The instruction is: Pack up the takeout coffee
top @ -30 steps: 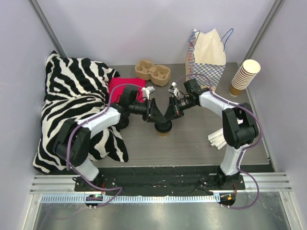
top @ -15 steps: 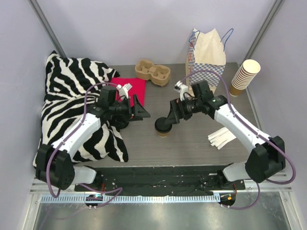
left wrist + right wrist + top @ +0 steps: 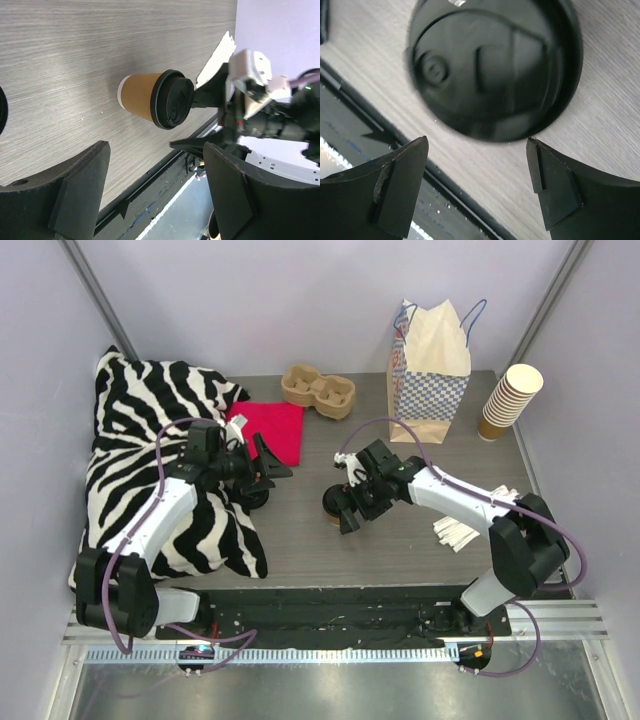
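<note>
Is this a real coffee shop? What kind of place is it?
Probably a robot practice booth, not a shop. Plain walls box in a small table with robot arms bolted on; the takeout coffee, cup stack and paper bag seem like props.

Takeout coffee (image 3: 154, 99): tan paper cup, matt; black plastic lid, smooth, a bit shiny.
Table (image 3: 340, 555): grey wood grain, matt.
Zebra blanket (image 3: 140, 430), left edge: soft cloth.
Red cloth (image 3: 275, 430): smooth.
Bag (image 3: 435, 350), far edge: creased paper.
Cup tray (image 3: 318, 388): rough brown cardboard.
</note>
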Action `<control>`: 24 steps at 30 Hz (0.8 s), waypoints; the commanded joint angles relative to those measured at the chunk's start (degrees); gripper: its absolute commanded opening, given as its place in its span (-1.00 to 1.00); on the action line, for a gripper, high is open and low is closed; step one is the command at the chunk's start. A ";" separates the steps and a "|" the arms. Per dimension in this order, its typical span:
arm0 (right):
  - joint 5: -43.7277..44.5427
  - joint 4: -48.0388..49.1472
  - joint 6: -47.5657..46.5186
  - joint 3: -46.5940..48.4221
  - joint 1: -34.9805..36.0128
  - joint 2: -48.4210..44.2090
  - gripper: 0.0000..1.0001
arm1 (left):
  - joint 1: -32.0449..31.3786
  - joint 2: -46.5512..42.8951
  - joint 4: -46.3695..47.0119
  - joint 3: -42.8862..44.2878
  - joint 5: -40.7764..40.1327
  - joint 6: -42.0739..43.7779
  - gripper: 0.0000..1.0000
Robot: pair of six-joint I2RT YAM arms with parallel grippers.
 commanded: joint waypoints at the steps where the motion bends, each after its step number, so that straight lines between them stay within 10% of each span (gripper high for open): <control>1: 0.84 5.60 2.44 2.26 0.25 3.28 0.75 | 0.98 -2.38 1.62 1.08 0.37 0.26 0.60; 24: 6.20 17.29 5.96 19.39 -4.31 21.90 0.74 | 4.23 -0.98 6.01 1.08 2.57 -1.77 0.61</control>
